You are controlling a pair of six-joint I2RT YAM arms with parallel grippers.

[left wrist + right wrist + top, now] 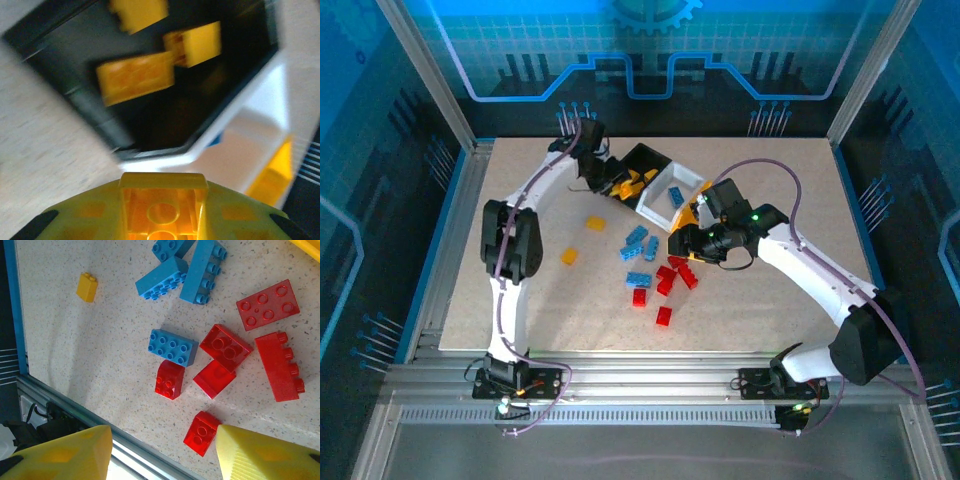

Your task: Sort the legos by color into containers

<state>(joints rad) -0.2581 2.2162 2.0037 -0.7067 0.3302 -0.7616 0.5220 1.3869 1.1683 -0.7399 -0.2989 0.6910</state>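
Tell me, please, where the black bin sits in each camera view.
Top external: the black bin is at the far middle of the table, up-left of the white bin.
Left wrist: the black bin spans the upper middle, yellow bricks inside.
Shared landmark: the white bin joined beside it.

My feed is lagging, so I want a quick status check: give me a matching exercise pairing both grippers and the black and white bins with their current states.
1. left gripper
2. right gripper
3. black bin
4. white bin

A. contains a blue brick
B. shut on a yellow brick
C. open above red bricks
D. contains yellow bricks

Pairs: 1-B, 2-C, 3-D, 4-A
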